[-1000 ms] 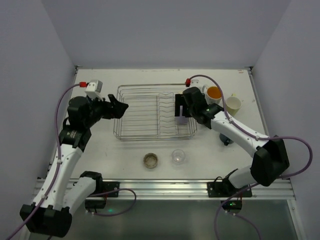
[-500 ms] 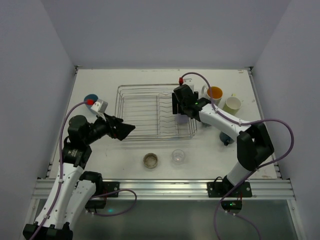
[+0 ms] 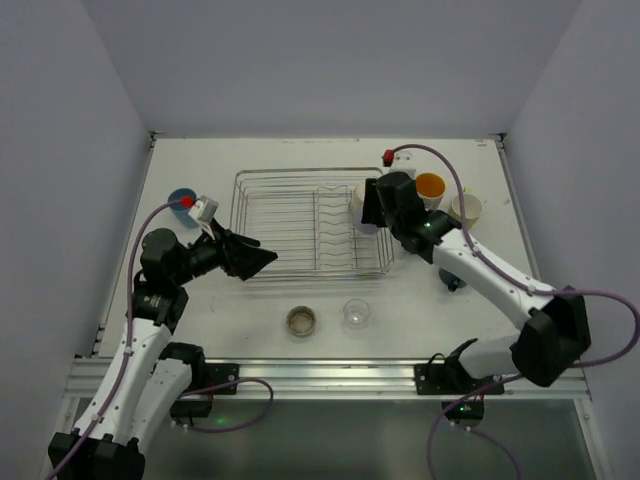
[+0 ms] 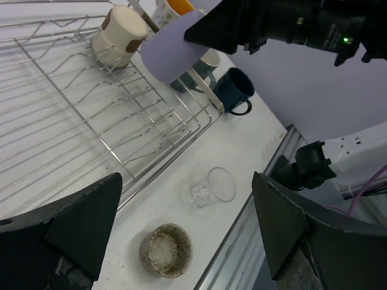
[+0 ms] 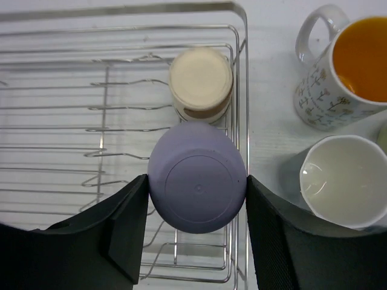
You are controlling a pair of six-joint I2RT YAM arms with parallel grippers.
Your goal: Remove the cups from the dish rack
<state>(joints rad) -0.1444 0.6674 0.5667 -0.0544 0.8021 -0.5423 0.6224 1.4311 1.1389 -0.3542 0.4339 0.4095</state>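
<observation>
White table (image 3: pixel 260 310) holds the dish rack (image 3: pixel 290 215). We squeeze a lavender cup (image 5: pixel 196 176) between our right gripper (image 5: pixel 195 199) fingers, over the rack's right end, just beside a cream cup (image 5: pixel 201 81) inside it. Our left gripper (image 4: pixel 187 178) hangs wide open, empty, near the rack's front.

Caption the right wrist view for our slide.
Right gripper grips an upturned lavender cup over the rack, beside a cream cup.
</observation>
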